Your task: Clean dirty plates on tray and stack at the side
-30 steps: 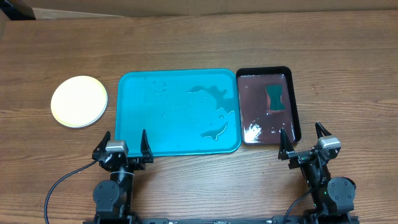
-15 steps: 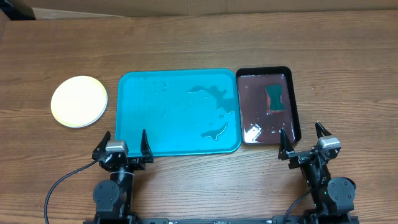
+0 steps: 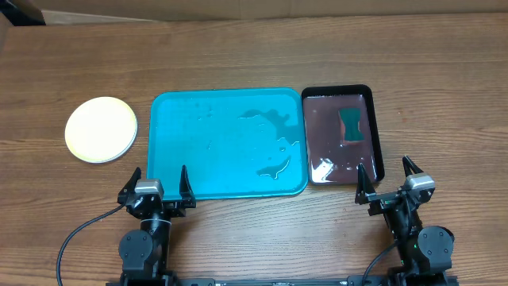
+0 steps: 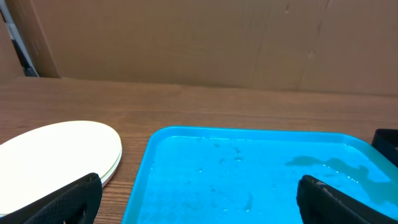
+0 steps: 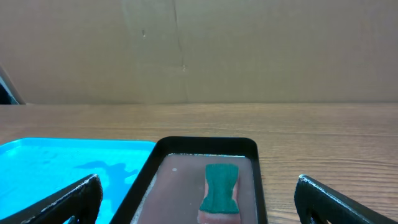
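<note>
Matte black throughout, built of rounded, drum-like joint housings. Left gripper and right gripper alike: each topped with a small silver-grey block, flanked by two slim, pointed black fingers. From the wrist views, dull and faintly grainy, edges bevelled. Thin black cable looping off the near left base; a second black cable curving beside the near right base.
</note>
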